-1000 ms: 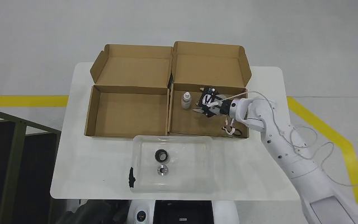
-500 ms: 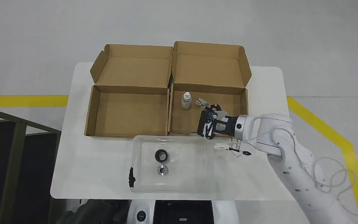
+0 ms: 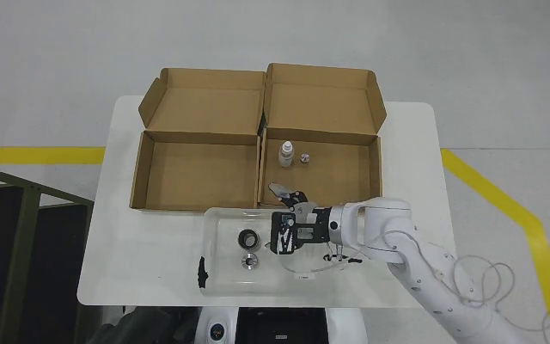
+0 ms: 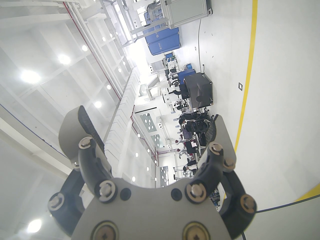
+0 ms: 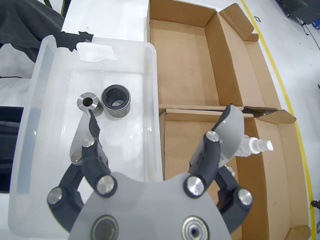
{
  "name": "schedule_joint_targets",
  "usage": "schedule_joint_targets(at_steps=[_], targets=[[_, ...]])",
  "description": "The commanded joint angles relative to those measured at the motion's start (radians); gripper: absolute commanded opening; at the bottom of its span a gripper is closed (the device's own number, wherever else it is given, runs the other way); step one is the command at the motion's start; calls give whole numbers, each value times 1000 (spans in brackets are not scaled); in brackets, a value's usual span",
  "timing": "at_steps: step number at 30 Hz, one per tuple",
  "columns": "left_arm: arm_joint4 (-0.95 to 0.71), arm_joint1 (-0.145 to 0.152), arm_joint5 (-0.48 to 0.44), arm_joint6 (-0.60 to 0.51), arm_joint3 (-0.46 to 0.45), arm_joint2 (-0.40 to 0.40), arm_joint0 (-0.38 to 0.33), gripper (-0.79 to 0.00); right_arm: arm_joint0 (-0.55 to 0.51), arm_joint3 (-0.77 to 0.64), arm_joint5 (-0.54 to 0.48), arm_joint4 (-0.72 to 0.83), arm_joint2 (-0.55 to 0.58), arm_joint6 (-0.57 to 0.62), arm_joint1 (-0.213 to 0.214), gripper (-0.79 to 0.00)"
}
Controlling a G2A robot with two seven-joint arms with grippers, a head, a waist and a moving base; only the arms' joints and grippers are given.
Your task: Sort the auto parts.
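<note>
- On the desk (image 3: 412,138), the right gripper (image 5: 160,111) has left the right box (image 3: 344,176) for the clear bin (image 3: 210,217) — fingers wide open, empty.
- Black bearing (image 3: 248,238) and steel bush (image 3: 249,262) lie in the bin — likely next.

I've got the white bench (image 3: 412,129) on a pale floor crossed by a yellow line (image 3: 51,155), and a green-framed rack (image 3: 51,193) just off its left side. Far down the hall I see blue cabinets (image 4: 162,39) under ceiling lights (image 4: 30,76).
</note>
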Motion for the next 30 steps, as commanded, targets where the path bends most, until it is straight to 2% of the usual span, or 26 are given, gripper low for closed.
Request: schedule_joint_targets(at_steps=[1,14,30], targets=[[0,0,0,0,0,0,0,0,1,3,10,-10,-16,4,-3,0],[0,0,0,0,0,0,0,0,18,28,30,-43,-131,14,-29,0],[0,0,0,0,0,0,0,0,86,96,53,-49,-273,31,-83,0]])
